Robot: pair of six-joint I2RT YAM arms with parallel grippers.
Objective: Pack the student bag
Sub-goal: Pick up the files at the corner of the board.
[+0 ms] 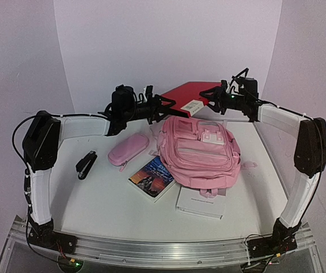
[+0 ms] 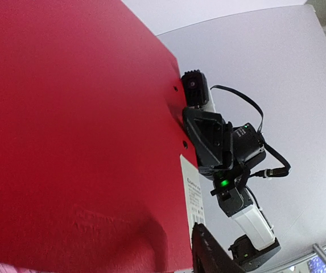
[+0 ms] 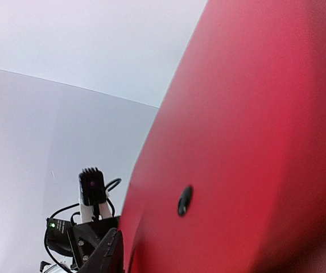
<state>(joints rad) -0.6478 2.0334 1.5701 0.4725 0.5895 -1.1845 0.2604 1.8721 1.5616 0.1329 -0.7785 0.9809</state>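
The large soft pink fabric backpack (image 1: 199, 151) lies flat in the middle of the white table (image 1: 103, 207), front pockets up. Behind its top edge a flat red plastic folder (image 1: 186, 92) with a white label is raised and tilted. The left gripper (image 1: 161, 107) is at the folder's left edge and the right gripper (image 1: 215, 101) at its right edge. Between them they hold it up. Left of the backpack lies an oval pink pencil case (image 1: 127, 151), and further left a black stapler (image 1: 86, 164). A dark-covered book (image 1: 152, 176) and a white flat booklet (image 1: 201, 202) lie in front of the backpack.
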